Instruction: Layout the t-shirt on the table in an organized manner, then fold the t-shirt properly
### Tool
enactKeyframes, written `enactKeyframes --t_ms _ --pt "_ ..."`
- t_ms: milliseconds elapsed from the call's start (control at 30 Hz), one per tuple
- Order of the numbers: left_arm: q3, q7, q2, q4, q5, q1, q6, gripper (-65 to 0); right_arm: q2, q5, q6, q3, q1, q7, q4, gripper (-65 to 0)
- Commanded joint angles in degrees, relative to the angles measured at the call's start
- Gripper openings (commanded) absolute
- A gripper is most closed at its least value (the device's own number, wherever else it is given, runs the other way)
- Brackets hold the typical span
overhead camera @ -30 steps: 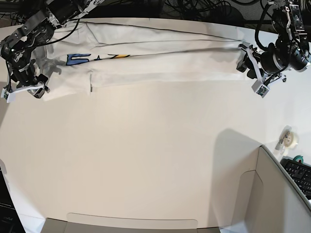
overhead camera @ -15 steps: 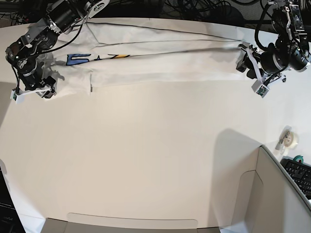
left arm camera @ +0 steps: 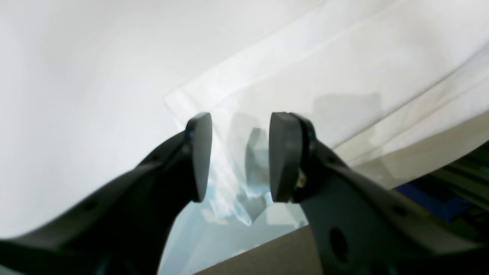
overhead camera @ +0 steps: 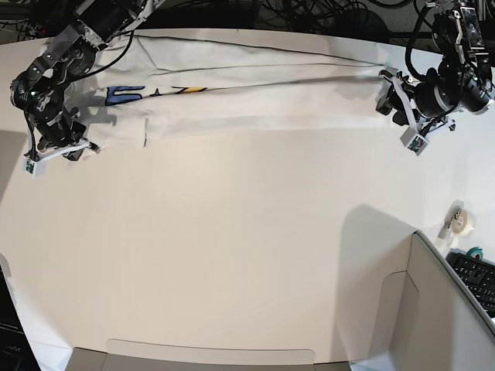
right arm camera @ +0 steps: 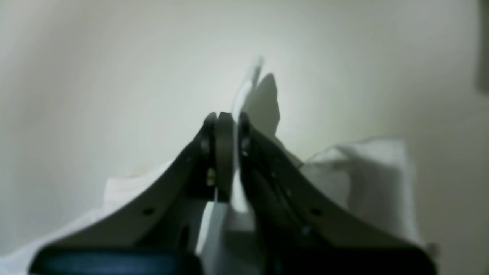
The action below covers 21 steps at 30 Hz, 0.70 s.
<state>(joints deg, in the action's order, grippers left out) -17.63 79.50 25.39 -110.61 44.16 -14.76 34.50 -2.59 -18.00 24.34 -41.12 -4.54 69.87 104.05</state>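
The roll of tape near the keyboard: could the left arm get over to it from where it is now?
Probably yes. The left gripper stands open at the t-shirt end, holding nothing. Between it and the roll of tape lies only bare table. Whether the arm stretches that far cannot be told.

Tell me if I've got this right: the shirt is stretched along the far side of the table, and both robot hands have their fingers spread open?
Not quite. Only the left gripper has its fingers spread; the right gripper is pinched shut on the t-shirt, as the right wrist view shows. The rest holds.
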Motion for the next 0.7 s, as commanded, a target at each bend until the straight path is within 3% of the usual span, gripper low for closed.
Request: enactKeyframes --t_ms 0,200,467,667 --pt "-0.3 -0.3 0.8 -0.7 0.6 0.4 -0.1 -40.6 0.6 -1.0 0.2 1.6 0.1 -1.1 3.6 -65.0" --pt "-0.3 -0.3 0.8 -0.7 0.6 0.7 -0.1 -40.6 1.1 -0.9 0.3 10.2 8.0 -1.1 13.4 -65.0" --pt "-0.3 -0.3 0.8 1.6 0.6 0.7 -0.1 -40.6 9.1 -1.1 0.3 24.1 19.6 -1.3 13.5 -65.0" --pt "-0.3 -0.5 0.7 7.2 1.0 1.4 -0.1 -40.6 12.2 -1.2 0.6 25.3 24.6 -1.4 13.6 -65.0"
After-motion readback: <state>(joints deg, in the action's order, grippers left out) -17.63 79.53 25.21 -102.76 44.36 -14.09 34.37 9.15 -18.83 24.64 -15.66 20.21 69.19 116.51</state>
